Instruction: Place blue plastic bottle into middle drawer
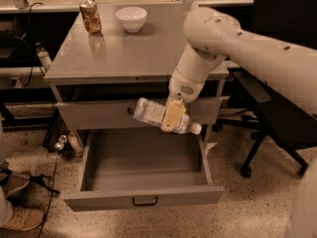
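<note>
Middle drawer (143, 196) is wide open, right under the gripper (173, 117), which is pinching the blue plastic bottle (148, 111) mid-body. The bottle lies sideways, cap pointing right, and probably hangs over the drawer's back edge.

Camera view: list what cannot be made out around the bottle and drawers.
- Handle of the upper drawer: mostly behind the blue plastic bottle.
- Far finger of the hand, which holds the bottle above the open middle drawer: behind the bottle.
- Label text: blurred.
- Base of the arm: past the right edge.
</note>
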`<action>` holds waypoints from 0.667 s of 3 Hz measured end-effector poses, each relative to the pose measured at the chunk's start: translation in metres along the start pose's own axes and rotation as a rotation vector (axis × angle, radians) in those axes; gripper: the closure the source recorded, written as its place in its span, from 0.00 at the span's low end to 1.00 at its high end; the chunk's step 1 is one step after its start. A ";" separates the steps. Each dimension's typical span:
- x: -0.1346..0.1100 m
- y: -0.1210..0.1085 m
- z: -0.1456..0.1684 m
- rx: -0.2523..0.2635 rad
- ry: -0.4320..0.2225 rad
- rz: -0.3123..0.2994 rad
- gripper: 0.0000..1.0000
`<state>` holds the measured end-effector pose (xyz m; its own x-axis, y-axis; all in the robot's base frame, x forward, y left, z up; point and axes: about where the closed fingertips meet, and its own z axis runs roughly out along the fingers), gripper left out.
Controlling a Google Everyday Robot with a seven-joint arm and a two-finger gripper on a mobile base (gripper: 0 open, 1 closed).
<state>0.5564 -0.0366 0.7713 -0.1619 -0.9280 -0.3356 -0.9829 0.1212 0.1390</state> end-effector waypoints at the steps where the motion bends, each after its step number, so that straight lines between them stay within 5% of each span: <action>1: -0.003 0.034 0.040 -0.019 -0.072 0.094 1.00; 2: 0.002 0.045 0.077 -0.020 -0.080 0.118 1.00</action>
<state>0.5046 -0.0060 0.7048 -0.2831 -0.8767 -0.3888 -0.9549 0.2196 0.1999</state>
